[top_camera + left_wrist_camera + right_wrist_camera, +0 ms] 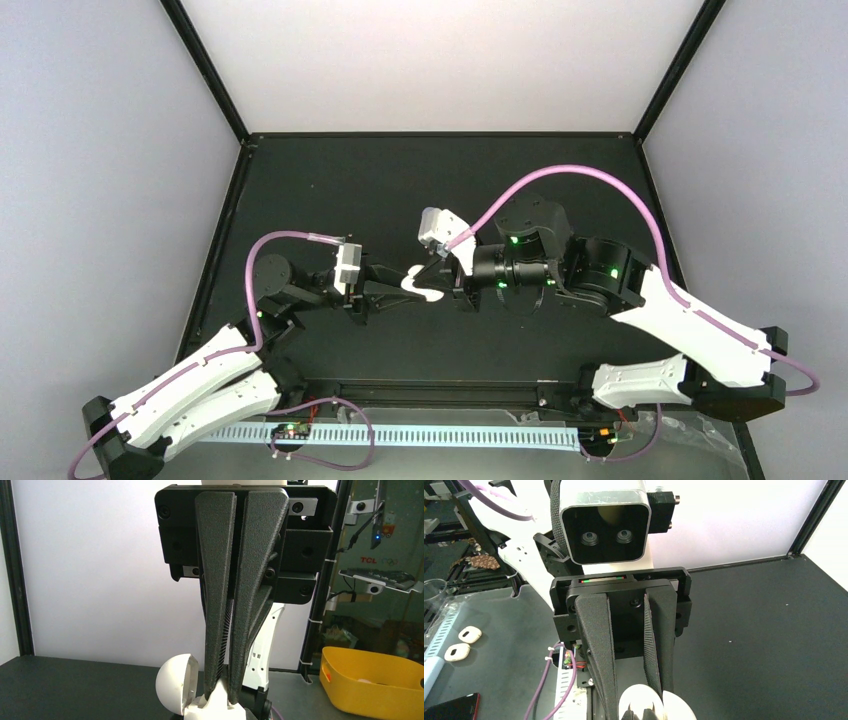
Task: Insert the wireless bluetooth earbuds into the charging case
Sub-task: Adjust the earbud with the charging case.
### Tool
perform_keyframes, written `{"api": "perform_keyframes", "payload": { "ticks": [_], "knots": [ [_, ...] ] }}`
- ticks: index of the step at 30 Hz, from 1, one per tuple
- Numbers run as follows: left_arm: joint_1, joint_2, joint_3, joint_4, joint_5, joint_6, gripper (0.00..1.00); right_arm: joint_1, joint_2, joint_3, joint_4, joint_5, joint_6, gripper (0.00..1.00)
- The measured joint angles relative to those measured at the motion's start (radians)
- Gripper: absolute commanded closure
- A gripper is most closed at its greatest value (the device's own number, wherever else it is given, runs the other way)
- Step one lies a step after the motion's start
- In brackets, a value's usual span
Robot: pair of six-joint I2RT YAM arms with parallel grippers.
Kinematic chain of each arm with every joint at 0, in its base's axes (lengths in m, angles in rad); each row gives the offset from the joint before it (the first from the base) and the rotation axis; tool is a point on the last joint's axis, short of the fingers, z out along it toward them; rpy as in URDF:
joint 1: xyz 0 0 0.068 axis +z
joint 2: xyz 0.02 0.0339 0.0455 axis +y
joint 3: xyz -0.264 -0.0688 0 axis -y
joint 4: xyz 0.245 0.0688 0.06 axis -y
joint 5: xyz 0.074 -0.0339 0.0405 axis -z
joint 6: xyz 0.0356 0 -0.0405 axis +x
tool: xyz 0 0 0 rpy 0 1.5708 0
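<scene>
Left hand [223, 694] clamped on white charging case [202, 711], lid [174, 680] open, mid-desk [330, 190]. Right hand [640, 711] pinched together at case mouth; earbud between tips not discernible. Hold case steady, line bud with socket, press gently, release only once seated.

Charging case [423, 284] between left tool [404, 285] and right tool [444, 284], apparently touching both.

your left arm [190, 375] and right arm [700, 335] wear white shells over black joints; a purple cable [560, 172] trails each; fingers [220, 605] black, textured, tapering; green lights [515, 240] on the right.
</scene>
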Motion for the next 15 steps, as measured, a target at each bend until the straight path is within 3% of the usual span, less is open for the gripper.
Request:
{"api": "perform_keyframes", "payload": {
  "ticks": [15],
  "knots": [
    [0.000, 0.000, 0.000, 0.010, -0.008, 0.000, 0.98, 0.000, -0.080, -0.029, 0.070, 0.032, 0.023, 0.99]
  ]
}}
